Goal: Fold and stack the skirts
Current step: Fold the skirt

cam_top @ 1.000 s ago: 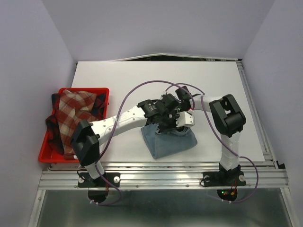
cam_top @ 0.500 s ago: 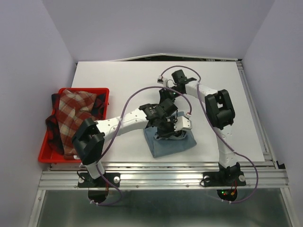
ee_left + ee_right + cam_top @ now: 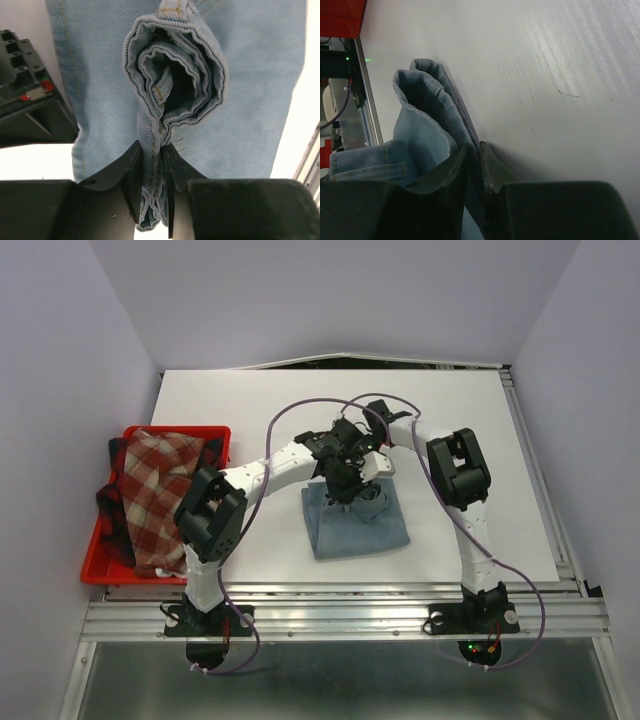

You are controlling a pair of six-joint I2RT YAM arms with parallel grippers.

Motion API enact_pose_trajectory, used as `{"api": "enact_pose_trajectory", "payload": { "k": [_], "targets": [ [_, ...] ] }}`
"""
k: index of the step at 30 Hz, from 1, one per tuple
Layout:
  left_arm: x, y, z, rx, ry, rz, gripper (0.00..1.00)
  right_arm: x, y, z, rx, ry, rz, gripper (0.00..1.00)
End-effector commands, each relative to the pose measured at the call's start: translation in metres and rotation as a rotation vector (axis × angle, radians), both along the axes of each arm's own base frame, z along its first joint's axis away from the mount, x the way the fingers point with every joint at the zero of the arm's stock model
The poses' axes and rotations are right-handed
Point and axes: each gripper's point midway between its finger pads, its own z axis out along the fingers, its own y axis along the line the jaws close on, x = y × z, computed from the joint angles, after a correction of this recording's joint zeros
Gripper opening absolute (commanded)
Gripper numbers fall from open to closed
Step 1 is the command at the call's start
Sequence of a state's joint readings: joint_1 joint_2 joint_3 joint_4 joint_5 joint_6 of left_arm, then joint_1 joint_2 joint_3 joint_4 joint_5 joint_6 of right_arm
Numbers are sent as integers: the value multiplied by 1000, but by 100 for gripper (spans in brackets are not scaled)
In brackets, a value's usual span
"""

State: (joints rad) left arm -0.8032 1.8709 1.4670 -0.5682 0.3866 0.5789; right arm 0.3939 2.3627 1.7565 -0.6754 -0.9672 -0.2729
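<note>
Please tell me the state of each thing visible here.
light blue denim skirt: folded, edge gripped
left end effector: shut on that skirt
right end effector: shut on it too
brick-red and cream check skirt: crumpled in red plastic tray
red and navy plaid skirt: crumpled, overhanging tray

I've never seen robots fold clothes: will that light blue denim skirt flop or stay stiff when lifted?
Probably floppy: the light blue denim skirt curls into loose rolled layers at the left gripper. Likely not slippery: the right gripper too pinches thick, textured folds.

White table (image 3: 450,420), light blue denim skirt (image 3: 355,528) near its front middle, red tray (image 3: 92,570) at left edge
</note>
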Motion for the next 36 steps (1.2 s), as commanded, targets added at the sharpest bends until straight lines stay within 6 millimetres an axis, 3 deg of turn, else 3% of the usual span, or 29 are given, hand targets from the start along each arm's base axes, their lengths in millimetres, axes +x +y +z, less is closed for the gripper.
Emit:
{"api": "enact_pose_trajectory", "payload": {
  "k": [1, 4, 7, 11, 13, 17, 24, 27, 28, 31, 35, 36],
  "targets": [
    [16, -12, 12, -37, -39, -19, 13, -15, -8, -20, -62, 37, 23, 22],
    [25, -7, 1, -13, -53, 7, 17, -16, -8, -19, -60, 35, 26, 22],
    [37, -6, 2, -19, -82, 32, 15, -20, -9, -20, -58, 47, 32, 22],
    [39, -11, 25, -48, -100, 13, 0, -24, -11, -23, -62, 57, 35, 21],
    [43, -13, 41, -61, -119, 10, 0, -27, -12, -23, -59, 62, 40, 18],
    [43, -12, 54, -59, -129, 7, 0, -30, -12, -22, -53, 73, 47, 18],
    [49, -6, 32, -11, -142, 3, 0, -29, -11, -20, -49, 74, 43, 18],
    [53, -4, 22, 3, -151, 17, 8, -28, -11, -19, -53, 69, 41, 18],
    [56, -3, 20, 7, -160, 22, 16, -28, -12, -19, -56, 67, 40, 19],
    [55, -1, 17, 14, -150, 26, 54, -24, -12, -19, -67, 55, 35, 20],
    [50, -4, 44, -43, -152, 31, 67, -8, -9, -9, -86, 10, 8, 27],
    [50, -6, 54, -65, -153, 44, 70, -2, -8, -5, -87, -8, 2, 34]
  ]
}}
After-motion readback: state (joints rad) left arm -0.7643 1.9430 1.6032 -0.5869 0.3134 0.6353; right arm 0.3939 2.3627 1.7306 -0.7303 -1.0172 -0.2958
